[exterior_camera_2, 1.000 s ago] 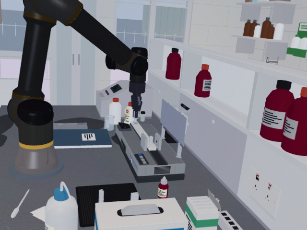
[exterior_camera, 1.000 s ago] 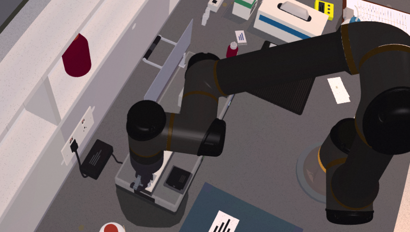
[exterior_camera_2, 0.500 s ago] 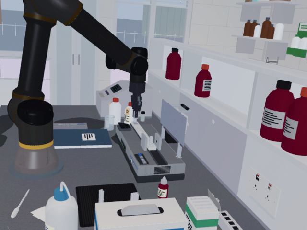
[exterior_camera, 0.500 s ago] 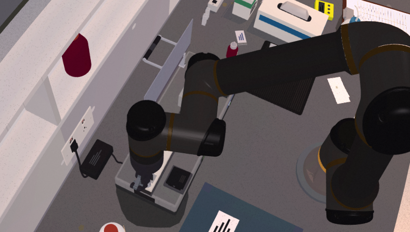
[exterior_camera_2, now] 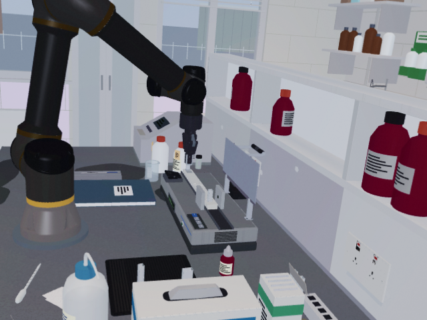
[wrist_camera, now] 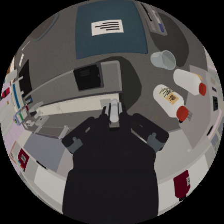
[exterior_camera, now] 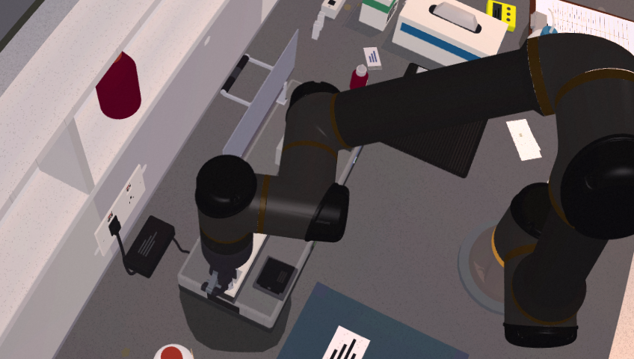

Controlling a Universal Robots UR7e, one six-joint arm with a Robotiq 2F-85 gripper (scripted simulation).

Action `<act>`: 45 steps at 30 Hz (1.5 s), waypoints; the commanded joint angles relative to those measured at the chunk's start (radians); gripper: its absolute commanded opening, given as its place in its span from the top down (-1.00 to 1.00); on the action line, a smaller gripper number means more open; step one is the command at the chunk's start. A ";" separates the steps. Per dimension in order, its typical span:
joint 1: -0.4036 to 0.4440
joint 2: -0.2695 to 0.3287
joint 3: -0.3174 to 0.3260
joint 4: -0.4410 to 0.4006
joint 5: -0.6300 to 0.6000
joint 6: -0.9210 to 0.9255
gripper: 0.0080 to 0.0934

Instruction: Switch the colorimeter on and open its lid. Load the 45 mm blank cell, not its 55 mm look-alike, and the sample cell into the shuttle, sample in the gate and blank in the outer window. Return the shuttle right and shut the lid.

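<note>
The colorimeter (exterior_camera_2: 207,203) lies long on the bench with its lid (exterior_camera_2: 241,168) standing open along the wall side. A pale shuttle bar (exterior_camera_2: 196,179) runs along its channel, with plates (exterior_camera_2: 210,198) standing upright on either side of it near the middle. The shuttle's small knob (wrist_camera: 113,113), at the far end of the bar, is held by my gripper (wrist_camera: 113,116), which is closed on it. My gripper (exterior_camera: 216,287) points straight down at that end of the instrument (exterior_camera: 242,276). A dark panel (exterior_camera: 274,276) sits beside it on the housing.
A clear beaker (wrist_camera: 163,60) and two white bottles (wrist_camera: 170,99) stand just beyond the instrument's end. A blue book (exterior_camera_2: 113,192) lies beside it. A black ribbed mat (exterior_camera_2: 145,279) with small cells, a small red bottle (exterior_camera_2: 226,264) and a tissue box (exterior_camera_2: 195,299) sit at the other end.
</note>
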 commanded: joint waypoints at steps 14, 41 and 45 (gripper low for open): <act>0.000 0.000 0.000 -0.001 0.000 0.000 0.50; 0.000 -0.019 -0.017 0.034 0.000 0.000 0.30; 0.000 -0.031 -0.031 0.060 0.000 0.000 0.30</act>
